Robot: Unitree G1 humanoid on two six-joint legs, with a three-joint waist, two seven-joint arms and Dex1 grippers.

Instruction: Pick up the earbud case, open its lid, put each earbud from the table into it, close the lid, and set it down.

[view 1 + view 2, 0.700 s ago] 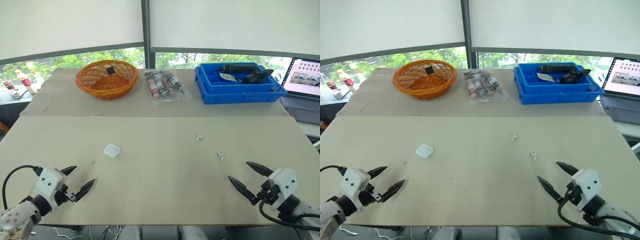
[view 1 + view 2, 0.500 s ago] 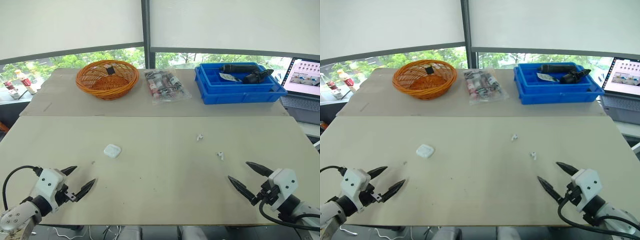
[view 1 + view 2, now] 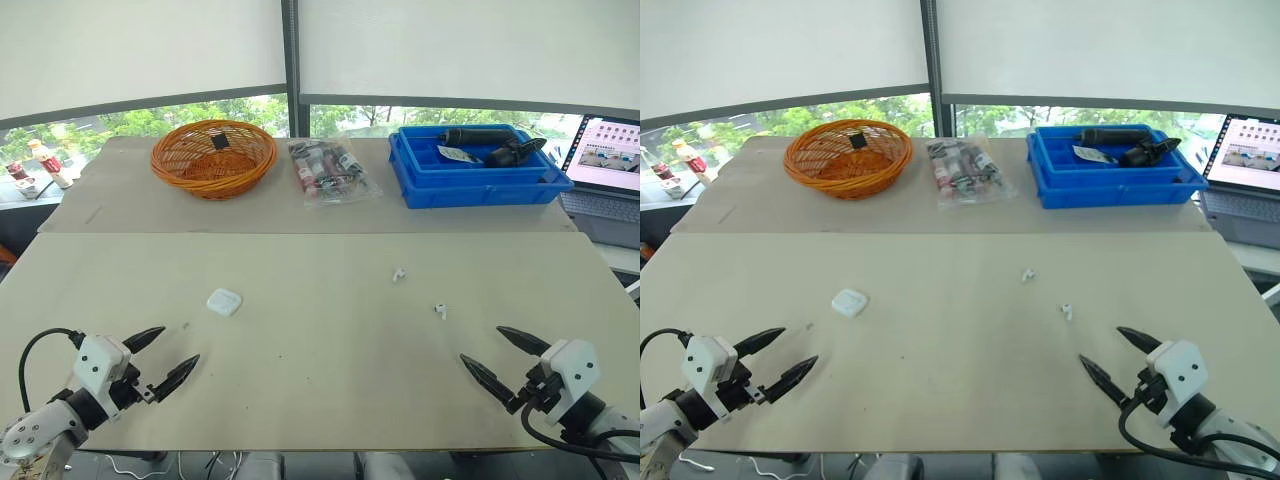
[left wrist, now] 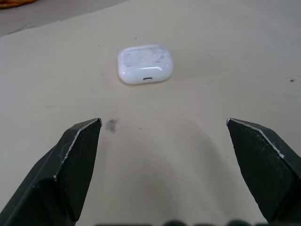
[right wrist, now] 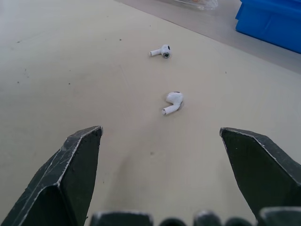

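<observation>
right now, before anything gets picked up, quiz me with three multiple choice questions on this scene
1. Where is the earbud case?
A. in the right gripper
B. on the table ahead of the left gripper
C. on top of an earbud
2. How many earbuds lie loose on the table?
A. one
B. three
C. two
3. What state is the left gripper in?
A. open and empty
B. shut on the case
C. shut on an earbud
Answers: 1 B, the white case lies on bare table beyond the left fingertips. 2 C, one lies farther out, the other nearer the right gripper. 3 A, its fingers stand apart with nothing between.
</observation>
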